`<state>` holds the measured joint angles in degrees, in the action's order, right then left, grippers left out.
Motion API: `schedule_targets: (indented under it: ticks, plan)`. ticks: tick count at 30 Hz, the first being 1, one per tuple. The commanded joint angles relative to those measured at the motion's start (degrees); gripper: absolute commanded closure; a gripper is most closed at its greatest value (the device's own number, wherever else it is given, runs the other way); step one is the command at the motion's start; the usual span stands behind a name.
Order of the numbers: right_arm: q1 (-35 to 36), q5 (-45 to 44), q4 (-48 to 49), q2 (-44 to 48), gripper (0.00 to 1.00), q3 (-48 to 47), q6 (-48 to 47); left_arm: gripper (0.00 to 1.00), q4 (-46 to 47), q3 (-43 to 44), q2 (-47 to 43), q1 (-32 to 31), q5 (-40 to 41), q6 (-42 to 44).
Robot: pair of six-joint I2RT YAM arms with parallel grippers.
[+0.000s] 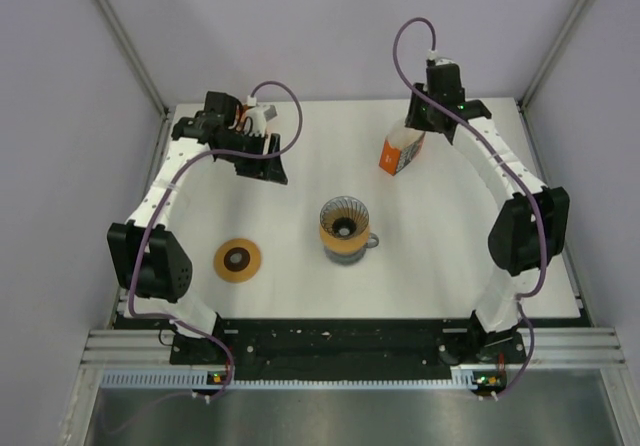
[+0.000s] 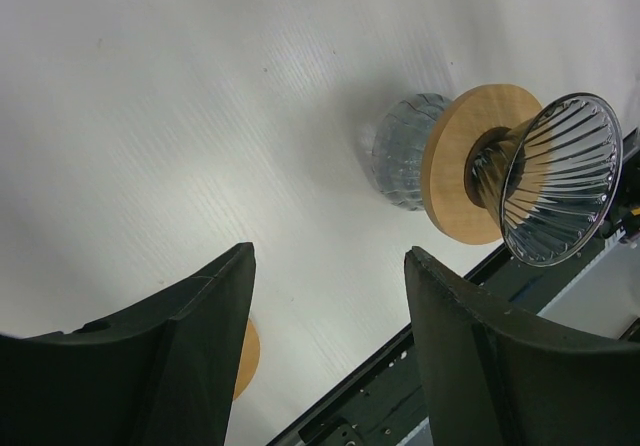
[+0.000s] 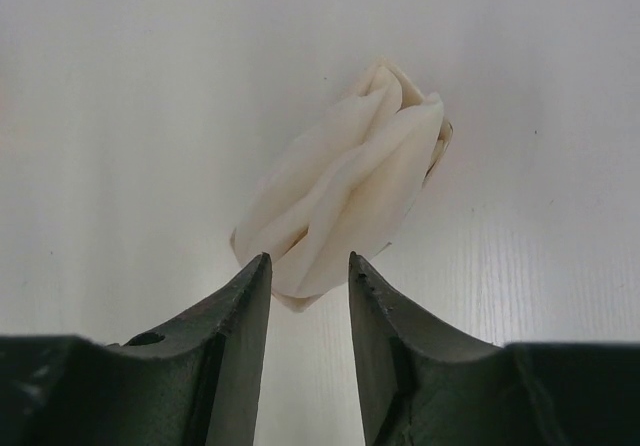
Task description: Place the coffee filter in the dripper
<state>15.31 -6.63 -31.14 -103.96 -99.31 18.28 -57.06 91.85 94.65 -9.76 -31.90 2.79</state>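
Right hand [image 3: 310, 258]: part open and closing above the paper filter [image 3: 345, 191], not yet gripping it. The paper lies beyond the fingertips, and the gap between them is empty.
Paper filter: a white, pleated, folded-up piece. It runs away from the right fingertips, fanning a little wider toward its far end. From above it shows as a pale and orange shape [image 1: 402, 153] right at the tip of the right hand [image 1: 418, 131].
Filter and table: I cannot tell whether the far end rests on the white table [image 1: 450, 266] or sits just over it.
Left hand [image 2: 330, 251]: fingers spread wide apart, with only bare table showing between them.
Dripper [image 2: 560, 178]: a ribbed glass cone with a wooden collar, sitting on a glass cup. It is ahead of the left hand and off to the right of its fingers, well apart from them.
Dripper from above [image 1: 343, 228]: it stands upright near the middle of the table, between the two arms. It is well apart from the right hand and the filter, and its cone shows no paper inside.
Wooden disc [image 1: 238, 260]: flat on the table with a dark centre, on the left arm's side of the dripper. From the left hand [image 1: 268, 166], a sliver of it [image 2: 248, 356] peeks out behind the left finger.
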Motion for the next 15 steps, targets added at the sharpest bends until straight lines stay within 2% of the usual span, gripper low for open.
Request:
schedule_targets:
  ticks: [1, 4, 6, 11, 15]
  plan:
    - [0.24, 1.71, -0.07, -0.98, 0.63, -2.82, 0.97, 0.33, 1.25, -0.62, -2.54, 0.71, -0.71, 1.52]
    - [0.68, 1.1, -0.07, -2.2, 0.56, -2.65, 1.05, 0.34, 1.51, -0.97, -2.81, 1.23, -1.32, 1.61]
    - [0.86, 0.75, 0.02, -3.17, 0.56, -2.91, 0.97, 0.34, 1.6, -1.15, -2.81, 1.58, -1.67, 1.61]
    - [0.86, 0.22, -0.24, -6.86, 0.67, -5.01, 0.61, 0.34, 1.68, -1.41, -2.72, 2.11, -2.9, 1.52]
    - [1.12, -0.22, -0.5, -8.45, 0.67, -6.6, 0.26, 0.34, 1.95, -1.85, -2.54, 2.64, -3.43, 1.52]
